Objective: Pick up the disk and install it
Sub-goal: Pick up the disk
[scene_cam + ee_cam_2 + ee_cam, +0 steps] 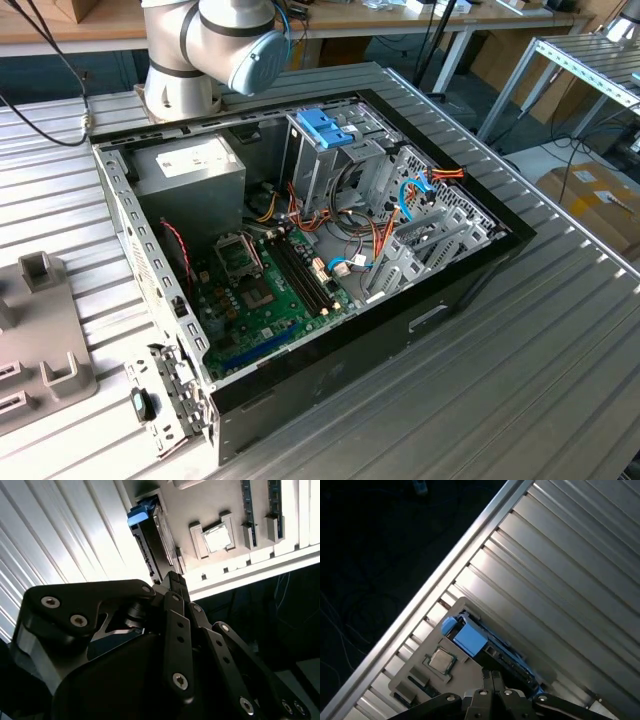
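In the second wrist view the black metal gripper is hiding the near end of the flat rectangular disk in its light-blue plastic carrier. The gripper's fingertips are pressing together on nothing. The disk is standing on edge in the grey plastic fixture tray on the ribbed aluminium table, its long axis running from the gripper toward its blue tab.

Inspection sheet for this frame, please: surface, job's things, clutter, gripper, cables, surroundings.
Surface: ribbed metal table.
Job's things: disk on edge in a grey fixture; open case, blue latch atop its cage.
Clutter: chip in the fixture.
Grippers: gripper close by the disk's end.
Cables: bundles inside the case; black leads on the table.
Surroundings: boxes, bench.
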`<state>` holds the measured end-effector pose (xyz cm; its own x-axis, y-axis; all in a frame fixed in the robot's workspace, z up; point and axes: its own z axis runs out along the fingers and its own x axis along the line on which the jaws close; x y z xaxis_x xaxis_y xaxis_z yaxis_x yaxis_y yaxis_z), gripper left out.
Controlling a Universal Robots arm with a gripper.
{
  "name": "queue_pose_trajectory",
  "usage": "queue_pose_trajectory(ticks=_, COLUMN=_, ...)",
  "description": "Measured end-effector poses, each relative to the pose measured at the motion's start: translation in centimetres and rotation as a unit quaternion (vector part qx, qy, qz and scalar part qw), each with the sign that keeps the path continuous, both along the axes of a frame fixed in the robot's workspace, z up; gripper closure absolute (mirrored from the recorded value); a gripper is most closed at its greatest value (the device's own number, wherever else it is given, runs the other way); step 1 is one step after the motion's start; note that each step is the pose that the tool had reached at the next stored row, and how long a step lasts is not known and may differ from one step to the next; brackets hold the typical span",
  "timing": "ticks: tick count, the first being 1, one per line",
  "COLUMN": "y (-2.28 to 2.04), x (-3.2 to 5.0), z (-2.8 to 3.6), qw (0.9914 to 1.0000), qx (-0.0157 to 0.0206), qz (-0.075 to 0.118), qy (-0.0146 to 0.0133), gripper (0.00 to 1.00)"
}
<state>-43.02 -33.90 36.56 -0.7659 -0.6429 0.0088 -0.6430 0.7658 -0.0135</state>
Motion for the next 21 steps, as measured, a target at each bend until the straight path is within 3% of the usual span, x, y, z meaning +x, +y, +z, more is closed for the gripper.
queue_pose_trajectory(ticks=2, y=0.00, x=0.00, z=0.00, qw=0.99982, qx=0.0000, qz=0.019, qy=0.0000, gripper=0.89)
queue_pose_trajectory(ticks=5, y=0.00, x=0.00, z=0.00, qw=0.99850, qx=0.0000, qz=0.055, qy=0.0000, gripper=0.89)
queue_pose_trajectory(ticks=11, y=0.00, x=0.00, z=0.00, qw=0.99457, qx=0.0000, qz=0.104, qy=0.0000, gripper=0.89)
queue_pose_trajectory(ticks=14, y=0.00, x=0.00, z=0.00, qw=0.99005, qx=0.0000, qz=0.141, qy=0.0000, gripper=0.89)
queue_pose_trajectory(ticks=16, y=0.00, x=0.00, z=0.00, qw=0.98821, qx=0.0000, qz=0.153, qy=0.0000, gripper=0.89)
queue_pose_trajectory(ticks=20, y=0.00, x=0.00, z=0.00, qw=0.98326, qx=0.0000, qz=0.182, qy=0.0000, gripper=0.89)
queue_pose_trajectory(ticks=21, y=0.00, x=0.00, z=0.00, qw=0.98123, qx=0.0000, qz=0.193, qy=0.0000, gripper=0.89)
